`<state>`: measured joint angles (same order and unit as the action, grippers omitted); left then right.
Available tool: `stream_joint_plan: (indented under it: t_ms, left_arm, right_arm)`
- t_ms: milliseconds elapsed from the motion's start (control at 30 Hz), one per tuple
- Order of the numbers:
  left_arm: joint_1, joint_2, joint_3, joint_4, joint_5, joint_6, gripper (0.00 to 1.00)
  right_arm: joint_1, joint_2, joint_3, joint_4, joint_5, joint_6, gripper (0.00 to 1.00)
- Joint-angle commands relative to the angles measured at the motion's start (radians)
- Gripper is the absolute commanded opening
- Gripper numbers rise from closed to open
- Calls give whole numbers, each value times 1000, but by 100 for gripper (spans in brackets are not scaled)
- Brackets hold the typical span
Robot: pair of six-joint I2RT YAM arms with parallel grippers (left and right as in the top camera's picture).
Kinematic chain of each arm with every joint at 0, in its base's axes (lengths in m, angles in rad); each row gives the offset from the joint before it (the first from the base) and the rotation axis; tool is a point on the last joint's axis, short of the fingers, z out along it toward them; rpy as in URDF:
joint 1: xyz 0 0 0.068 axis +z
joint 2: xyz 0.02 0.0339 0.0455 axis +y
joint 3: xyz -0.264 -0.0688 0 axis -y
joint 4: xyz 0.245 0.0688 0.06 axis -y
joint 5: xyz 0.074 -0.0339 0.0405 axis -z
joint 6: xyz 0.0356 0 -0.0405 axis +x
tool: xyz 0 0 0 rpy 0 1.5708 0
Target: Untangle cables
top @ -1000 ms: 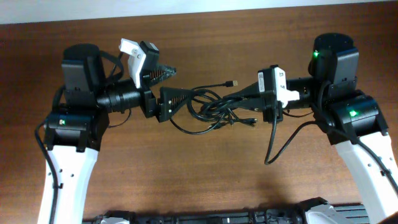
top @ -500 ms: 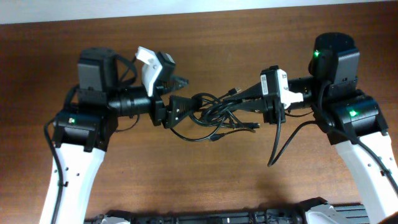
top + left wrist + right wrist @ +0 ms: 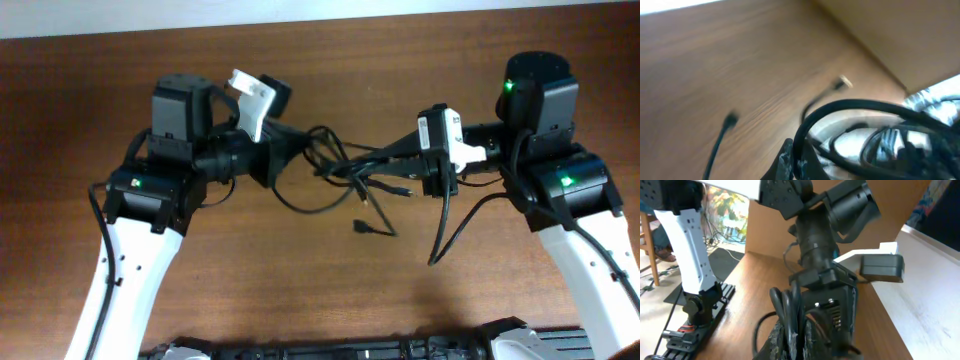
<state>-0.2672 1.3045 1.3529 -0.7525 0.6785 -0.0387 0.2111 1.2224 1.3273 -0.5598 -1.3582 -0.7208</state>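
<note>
The cables (image 3: 345,170) are a knot of thin black cords strung between my two grippers over the wooden table (image 3: 300,290). My left gripper (image 3: 300,148) is shut on a cable loop at the knot's left side. In the left wrist view that cable (image 3: 840,107) arches up from the left gripper (image 3: 800,162), blurred. My right gripper (image 3: 367,160) is shut on the knot's right side. In the right wrist view several cords (image 3: 792,310) pass between the pads of the right gripper (image 3: 794,340). A loose plug end (image 3: 362,228) trails toward the front, and a metal-tipped plug (image 3: 842,82) hangs above the wood.
The right arm's own thicker black wire (image 3: 440,225) hangs in a curve below its wrist. A black rail (image 3: 330,350) runs along the front edge. The table's back edge meets a pale wall strip (image 3: 300,12).
My left gripper went from wide open to shut on a cable loop, and it came down a little. The knot stretched, and a plug end swung out toward the front. The right arm held still.
</note>
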Motion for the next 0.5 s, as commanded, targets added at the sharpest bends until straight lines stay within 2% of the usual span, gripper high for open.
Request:
stream_joint_plan:
  t_ms: [0, 133, 267, 300, 333, 367, 433, 467]
  left_arm:
    - [19, 6, 9, -1, -402, -370, 0]
    - [19, 6, 9, -9, -420, -496, 0]
    - [19, 6, 9, -78, -509, -796, 0]
    - [19, 6, 9, -79, -512, -830, 0]
    - [19, 6, 9, -72, -511, -844, 4]
    - [19, 6, 9, -62, -512, -843, 17]
    - [19, 6, 9, -39, -517, -820, 87]
    - [19, 6, 9, -35, -531, -819, 99]
  right_arm:
    - [5, -18, 3, 3, -77, 31, 4]
    - [4, -18, 3, 3, -71, 31, 4]
    - [3, -18, 3, 7, -65, 46, 4]
    - [3, -18, 3, 16, -57, 68, 4]
    - [3, -18, 3, 27, -47, 92, 4]
    - [3, -18, 3, 43, -44, 121, 4]
    - [3, -18, 3, 56, -44, 136, 4]
    - [3, -18, 3, 56, -44, 136, 4]
